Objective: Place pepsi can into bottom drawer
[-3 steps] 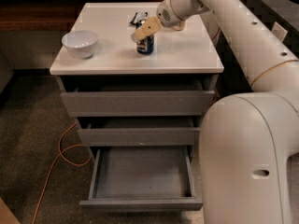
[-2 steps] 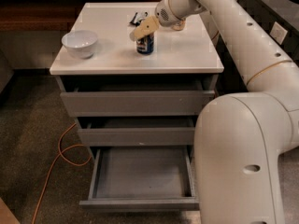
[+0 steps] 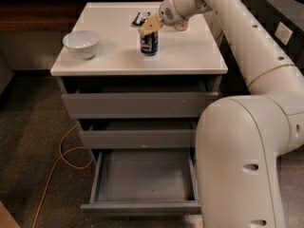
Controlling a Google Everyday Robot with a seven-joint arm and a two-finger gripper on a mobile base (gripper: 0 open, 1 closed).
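Note:
The pepsi can (image 3: 149,44), dark blue with white markings, stands upright on the white cabinet top (image 3: 190,56), near its middle. My gripper (image 3: 151,25) reaches in from the right and sits right at the can's top, covering it. The can's base rests on the surface. The bottom drawer (image 3: 142,207) is pulled out; its grey tray has nothing in it. The two grey drawers above it are slightly ajar.
A white bowl (image 3: 81,43) sits at the left of the cabinet top. A small dark object (image 3: 139,18) and a tan item (image 3: 181,26) lie behind the can. An orange cable (image 3: 61,159) loops on the floor at left. My arm's large body (image 3: 237,165) stands beside the drawers at right.

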